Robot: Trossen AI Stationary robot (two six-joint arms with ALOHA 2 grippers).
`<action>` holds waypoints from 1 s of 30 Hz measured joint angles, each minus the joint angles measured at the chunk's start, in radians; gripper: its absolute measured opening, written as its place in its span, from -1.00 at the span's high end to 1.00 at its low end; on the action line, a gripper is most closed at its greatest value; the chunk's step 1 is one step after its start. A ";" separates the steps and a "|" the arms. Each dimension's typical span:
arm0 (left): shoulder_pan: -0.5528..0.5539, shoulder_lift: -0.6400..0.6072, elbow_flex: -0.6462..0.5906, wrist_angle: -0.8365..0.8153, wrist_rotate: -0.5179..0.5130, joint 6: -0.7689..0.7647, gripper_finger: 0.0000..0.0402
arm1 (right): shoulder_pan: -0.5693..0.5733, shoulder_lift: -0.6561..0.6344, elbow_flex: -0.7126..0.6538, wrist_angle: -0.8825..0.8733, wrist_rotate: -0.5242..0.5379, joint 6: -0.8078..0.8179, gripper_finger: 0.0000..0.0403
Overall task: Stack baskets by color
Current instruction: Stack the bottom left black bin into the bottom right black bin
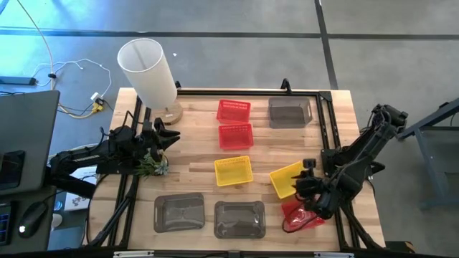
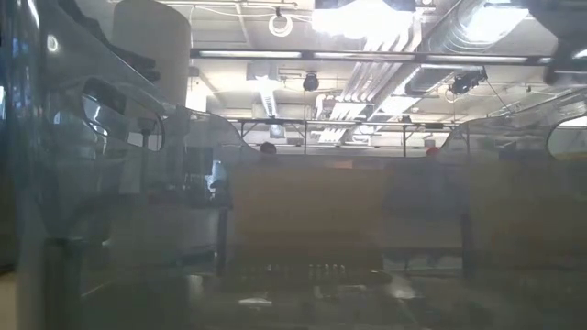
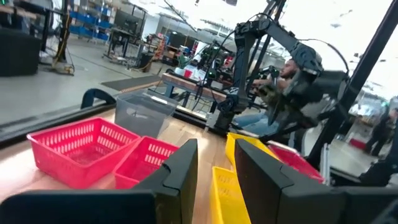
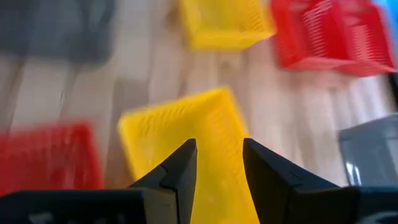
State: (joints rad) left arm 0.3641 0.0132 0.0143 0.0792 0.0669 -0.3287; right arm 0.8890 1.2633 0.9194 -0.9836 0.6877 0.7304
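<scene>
In the high view two red baskets sit one behind the other at the table's far middle, with a grey basket to their right. A yellow basket lies mid-table. A second yellow basket lies askew beside a red basket at the near right. Two grey baskets stand at the near edge. My right gripper hovers open over the askew yellow basket, with nothing between its fingers. My left gripper is open and held level at the table's left.
A tall white lamp shade stands on a wooden base at the far left. Something green lies under my left arm. A black frame rail runs along the right side. A grey translucent wall fills the low view.
</scene>
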 joint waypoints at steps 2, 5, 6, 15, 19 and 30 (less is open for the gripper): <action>0.000 0.000 0.000 0.000 0.000 0.038 0.53 | -0.008 0.000 0.011 -0.005 0.071 0.081 0.41; 0.000 0.000 0.000 0.000 0.000 0.091 0.53 | -0.032 0.000 0.017 -0.005 0.152 0.177 0.41; 0.000 0.000 0.000 0.000 0.000 0.108 0.53 | -0.044 0.000 0.017 -0.006 0.172 0.201 0.41; 0.000 0.016 0.100 -0.095 0.004 0.202 0.53 | -0.173 0.000 0.016 0.029 0.191 0.299 0.41; 0.000 0.073 0.202 -0.274 0.025 0.201 0.53 | -0.208 0.000 0.016 0.065 0.184 0.252 0.41; -0.040 0.326 0.441 -0.406 0.082 0.130 0.53 | -0.287 0.000 0.015 0.103 0.170 0.185 0.41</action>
State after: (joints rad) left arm 0.3240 0.3389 0.4554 -0.3268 0.1488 -0.1989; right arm 0.6017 1.2629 0.9344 -0.8806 0.8579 0.9154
